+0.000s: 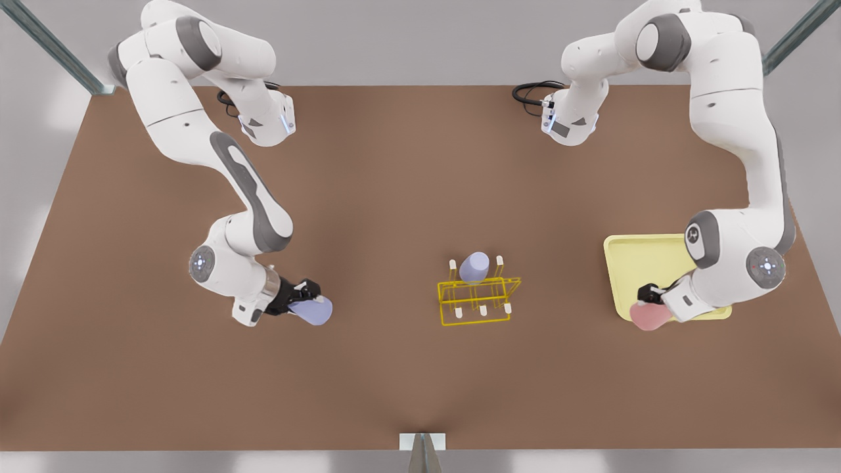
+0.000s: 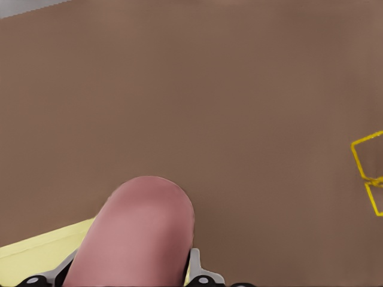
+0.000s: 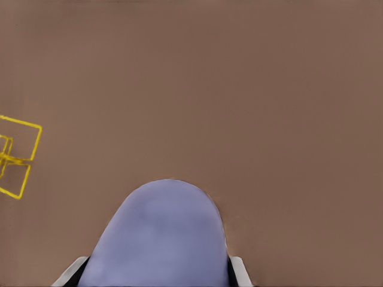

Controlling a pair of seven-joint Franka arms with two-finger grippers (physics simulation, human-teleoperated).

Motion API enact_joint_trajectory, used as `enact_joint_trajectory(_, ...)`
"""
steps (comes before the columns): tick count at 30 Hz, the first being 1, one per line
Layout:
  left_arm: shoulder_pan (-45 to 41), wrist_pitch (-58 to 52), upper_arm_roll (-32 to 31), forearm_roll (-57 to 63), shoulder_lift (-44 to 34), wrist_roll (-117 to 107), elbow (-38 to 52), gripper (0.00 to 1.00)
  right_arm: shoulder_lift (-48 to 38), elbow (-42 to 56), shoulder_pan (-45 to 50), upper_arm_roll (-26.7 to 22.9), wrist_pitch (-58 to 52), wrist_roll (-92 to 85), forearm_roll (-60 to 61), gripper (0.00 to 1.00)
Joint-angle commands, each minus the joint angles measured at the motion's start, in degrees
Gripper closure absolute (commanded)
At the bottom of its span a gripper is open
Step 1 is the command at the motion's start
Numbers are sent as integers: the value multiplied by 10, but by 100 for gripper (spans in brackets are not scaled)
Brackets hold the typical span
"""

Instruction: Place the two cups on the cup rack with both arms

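Left gripper (image 1: 647,299), at the front view's right, clamps the salmon pink cup (image 1: 649,317) over the tray (image 1: 631,263) edge. Right gripper (image 1: 307,294) clamps a lavender cup (image 1: 314,310) above the counter (image 1: 394,197). Between them stands the cup rack (image 1: 476,299), bearing another lavender cup (image 1: 474,267).

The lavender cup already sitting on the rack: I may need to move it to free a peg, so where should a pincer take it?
Grip the lavender cup across its smooth tapered side wall, coming from above. It has no handle, and the yellow cup rack frames and pegs crowd its lower end.
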Motion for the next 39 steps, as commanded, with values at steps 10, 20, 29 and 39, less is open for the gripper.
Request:
enact_joint_trajectory(10,-79,-69,-123,-1,116,-577,142,16,138,219,105,24,-6,26,134,17)
enact_joint_trajectory(20,-89,-90,-149,-23,117,-580,150,16,232,342,180,25,45,26,135,16)
enact_joint_trajectory(29,-107,-83,-166,-21,142,-620,167,16,253,364,186,67,61,25,135,16)
enact_joint_trajectory(39,-109,-91,-161,-7,139,-629,184,0,271,362,202,79,68,17,135,15)
